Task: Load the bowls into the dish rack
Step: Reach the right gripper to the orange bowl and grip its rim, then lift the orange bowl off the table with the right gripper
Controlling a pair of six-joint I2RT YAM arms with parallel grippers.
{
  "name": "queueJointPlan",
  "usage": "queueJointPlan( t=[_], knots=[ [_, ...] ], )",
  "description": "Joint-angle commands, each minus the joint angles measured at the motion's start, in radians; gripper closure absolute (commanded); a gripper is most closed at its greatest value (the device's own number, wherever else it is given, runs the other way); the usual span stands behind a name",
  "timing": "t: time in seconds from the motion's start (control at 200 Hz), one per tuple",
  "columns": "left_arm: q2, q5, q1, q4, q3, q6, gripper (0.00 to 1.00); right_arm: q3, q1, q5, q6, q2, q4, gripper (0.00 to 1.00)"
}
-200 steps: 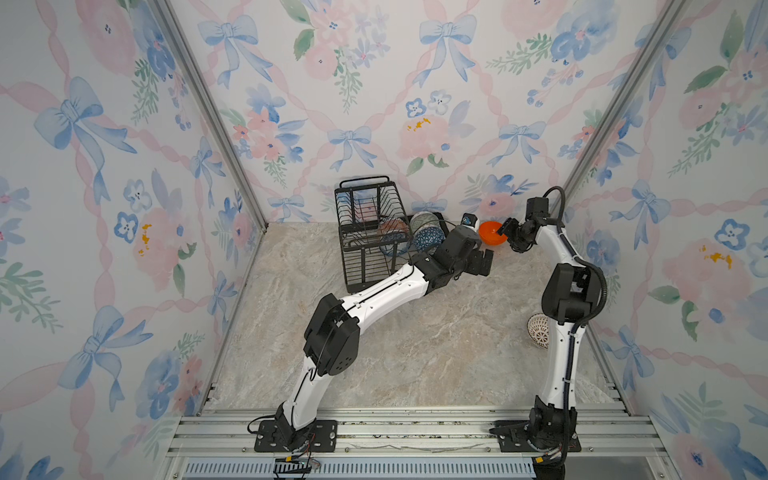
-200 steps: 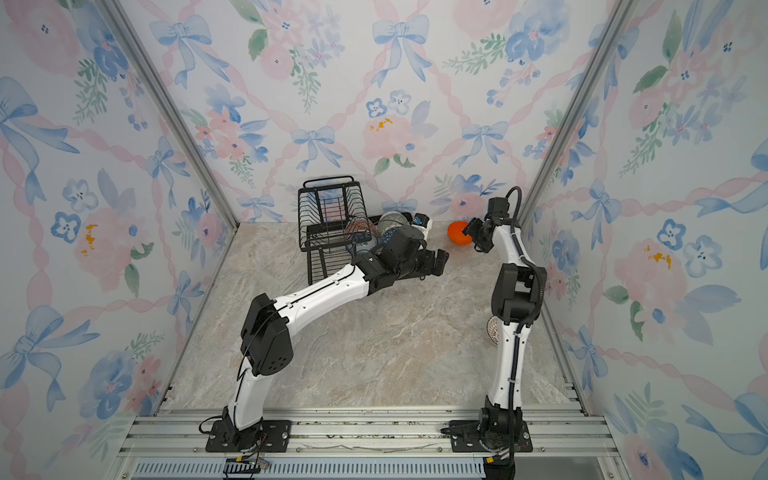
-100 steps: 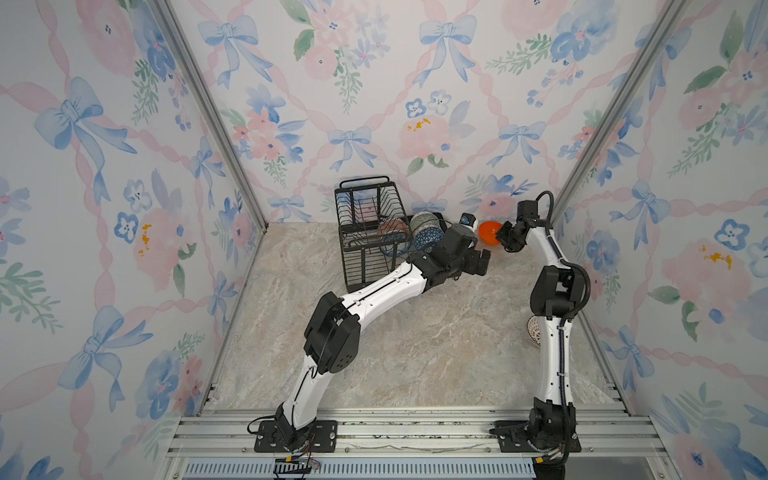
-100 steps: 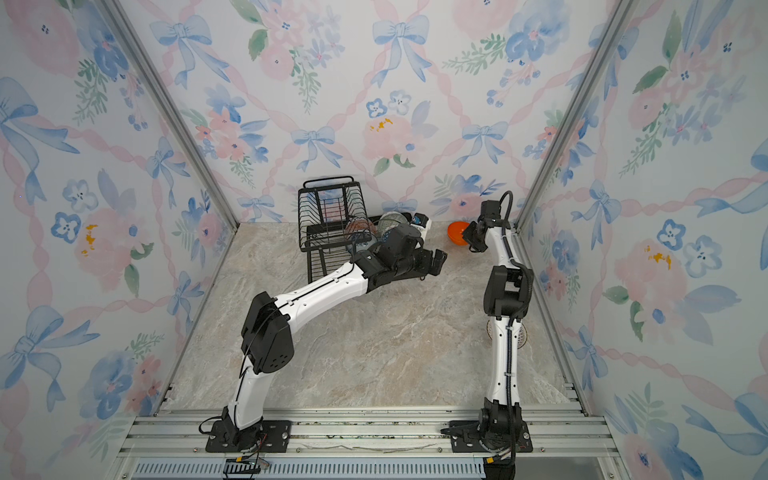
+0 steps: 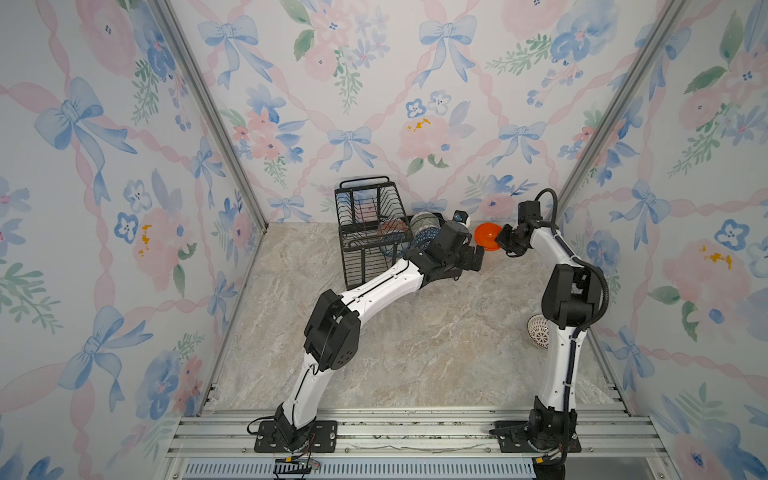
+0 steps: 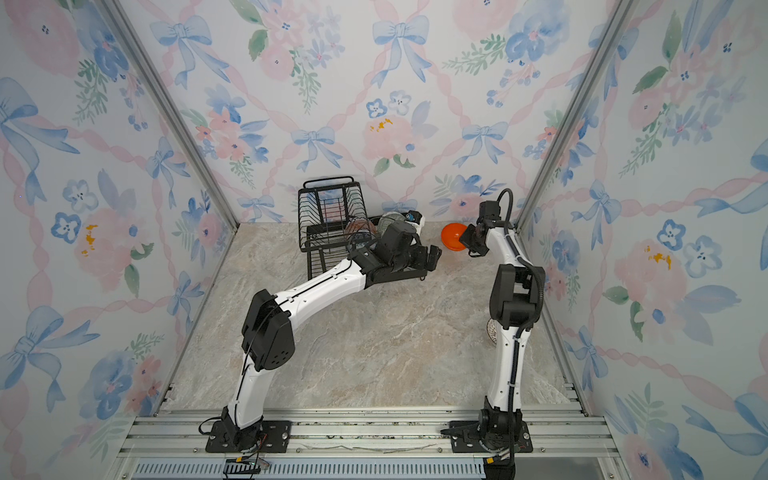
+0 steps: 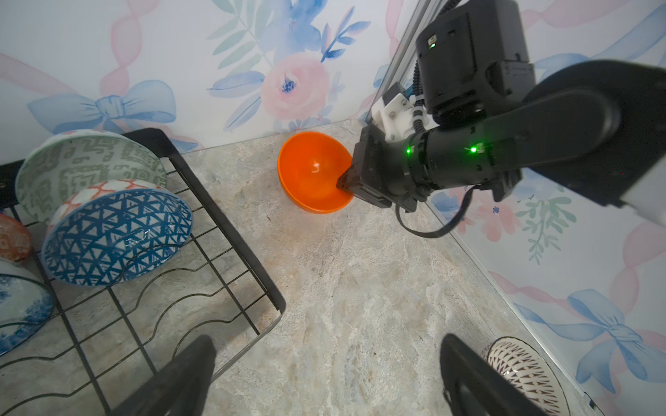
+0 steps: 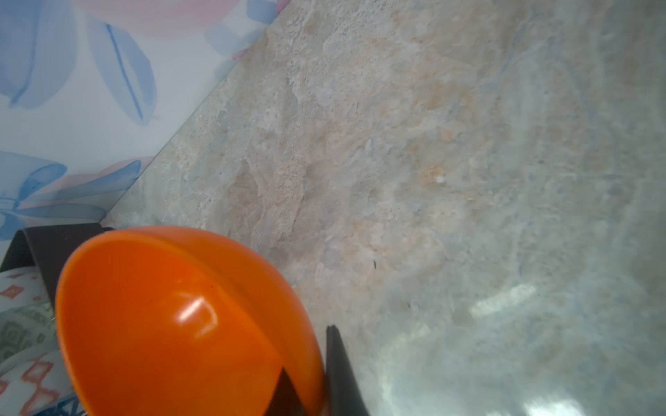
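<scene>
Over the last second the right gripper (image 7: 342, 184) has closed its fingers on the rim of the plain orange bowl (image 7: 310, 172), one finger inside the bowl and one outside, as the right wrist view shows; the left arm has hardly shifted. In both top views the orange bowl (image 5: 484, 235) sits near the back wall, to the right of the dish rack (image 5: 365, 208) and apart from it. It is tipped so that its opening faces the rack. I cannot tell whether its lower edge touches the worktop (image 5: 415, 332). The left gripper (image 7: 324, 381) hovers over the worktop just off the rack's corner with its fingers spread wide, holding nothing. On the rack's flat base the grey-green patterned bowl (image 7: 86, 162), the orange-white patterned bowl (image 7: 108, 188) and the dark-blue geometric bowl (image 7: 115, 237) stand on edge, packed one against the next, and the white bowl with blue floral print (image 7: 18, 309) lies beside them. The white bowl with dark lattice (image 5: 538, 330) rests on the worktop by the right wall, partly hidden behind the right arm and well apart from the rack.
</scene>
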Motion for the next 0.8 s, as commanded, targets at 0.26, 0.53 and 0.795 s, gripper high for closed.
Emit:
queueJointPlan(
  t=[0.26,0.53,0.795],
  knots=[
    [-0.015,-0.035,0.006,-0.025,0.031,-0.244,0.06,-0.528,0.079,-0.008,-0.036,-0.593,0.189,1.00],
    [-0.057,-0.037,-0.010,-0.023,-0.016,-0.418,0.15,-0.713,0.170,0.047,-0.058,-0.865,0.163,1.00],
    [-0.075,-0.022,-0.045,-0.021,-0.059,-0.477,0.55,-0.744,0.207,0.072,-0.054,-0.961,0.142,1.00]
  ],
)
